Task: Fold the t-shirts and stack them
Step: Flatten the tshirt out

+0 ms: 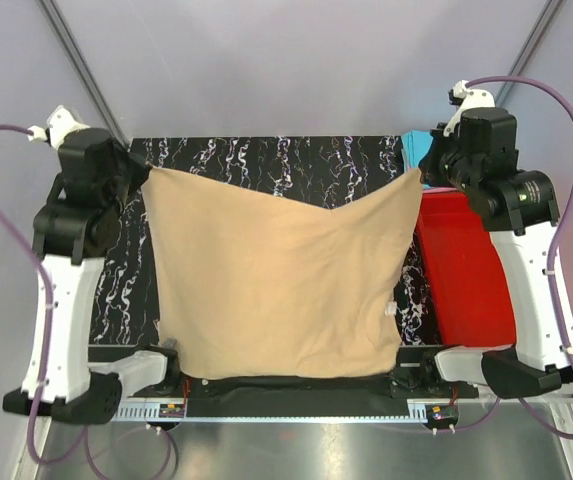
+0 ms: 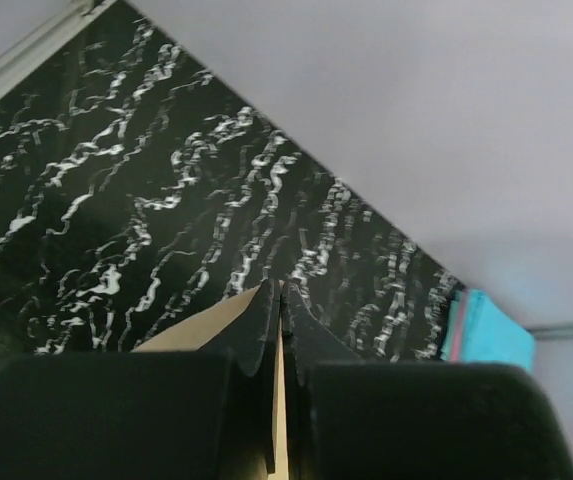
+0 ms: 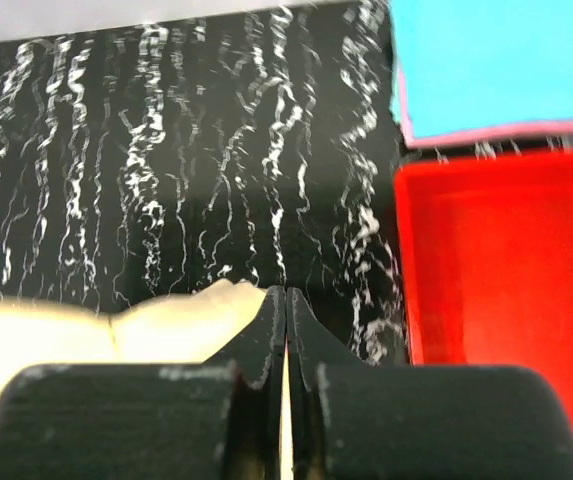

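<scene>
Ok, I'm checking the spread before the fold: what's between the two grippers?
The tan t-shirt, stretched and sagging between left gripper and right gripper, each shut on a corner; clearest from top external.

Matt tan cloth t-shirt (image 1: 276, 280), smooth red plastic bin (image 1: 466, 270), black white-veined tabletop (image 1: 256, 155), matt cyan cloth (image 3: 496, 65)
</scene>
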`<move>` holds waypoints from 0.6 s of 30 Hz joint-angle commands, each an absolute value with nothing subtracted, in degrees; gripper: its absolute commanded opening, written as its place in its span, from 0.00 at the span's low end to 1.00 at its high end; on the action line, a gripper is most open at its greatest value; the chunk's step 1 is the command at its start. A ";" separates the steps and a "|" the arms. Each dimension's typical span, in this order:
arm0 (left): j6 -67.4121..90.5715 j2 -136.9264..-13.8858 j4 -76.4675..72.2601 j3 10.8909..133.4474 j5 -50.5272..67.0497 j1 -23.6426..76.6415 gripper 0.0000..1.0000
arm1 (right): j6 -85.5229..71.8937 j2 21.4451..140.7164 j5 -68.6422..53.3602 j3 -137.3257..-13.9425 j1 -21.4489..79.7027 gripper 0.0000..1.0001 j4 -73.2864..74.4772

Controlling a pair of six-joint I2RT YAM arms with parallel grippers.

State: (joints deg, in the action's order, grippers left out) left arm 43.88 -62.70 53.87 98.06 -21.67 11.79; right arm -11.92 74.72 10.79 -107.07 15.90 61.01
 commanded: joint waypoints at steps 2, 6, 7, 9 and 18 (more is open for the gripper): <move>42.01 -68.63 48.60 101.50 -13.76 2.85 0.00 | -1.42 72.41 3.96 -108.54 15.73 0.00 45.81; 41.84 -72.86 47.12 102.31 -7.74 -2.98 0.00 | 4.12 75.58 -4.00 -109.69 15.73 0.00 43.51; 41.75 -73.56 46.50 102.13 -6.69 -3.68 0.00 | 5.00 75.59 -5.96 -108.99 15.65 0.00 42.46; 41.66 -73.48 44.31 100.29 -2.83 -4.31 0.00 | 7.11 74.54 -10.80 -104.87 15.64 0.00 38.33; 44.56 -65.13 36.39 67.88 8.70 -4.92 0.00 | -2.53 74.27 -23.72 -82.91 16.35 0.00 39.38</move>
State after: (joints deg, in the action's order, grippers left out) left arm 43.57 -67.00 40.45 76.75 3.44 -4.21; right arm 2.63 74.11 -16.73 -89.38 15.97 40.23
